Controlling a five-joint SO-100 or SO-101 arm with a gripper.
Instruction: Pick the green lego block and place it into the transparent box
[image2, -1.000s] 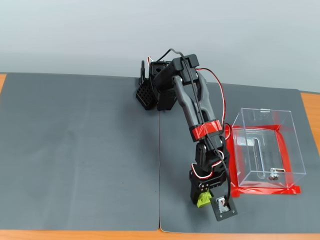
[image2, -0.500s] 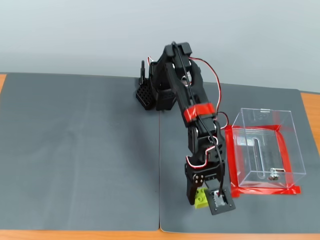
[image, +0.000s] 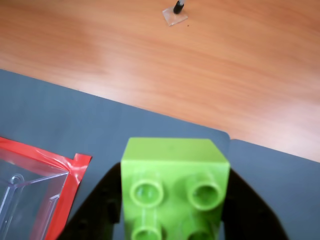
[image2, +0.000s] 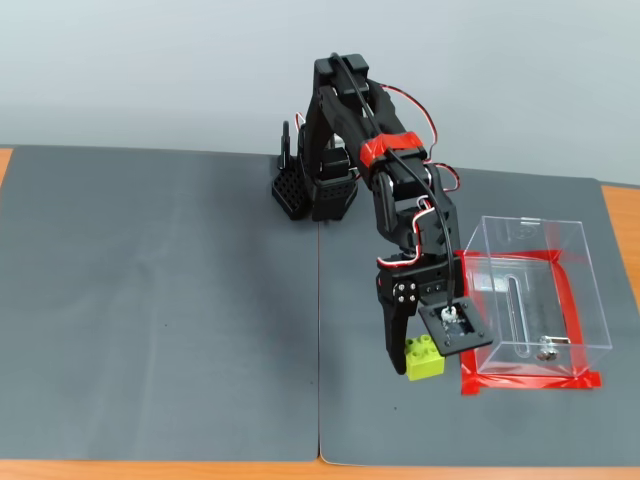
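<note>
The gripper (image2: 415, 352) has its jaws closed on the green lego block (image2: 424, 357), pinching its two opposite flat side walls; in the fixed view the block hangs above the grey mat (image2: 160, 300), just left of the transparent box (image2: 560, 240). In the wrist view the block (image: 175, 187) sits between the black fingers (image: 97, 207), studs toward the camera. It looks light, rigid and smooth-sided, so a square squeeze on the flat walls should hold, while an off-centre pinch could let it twist or slip.
</note>
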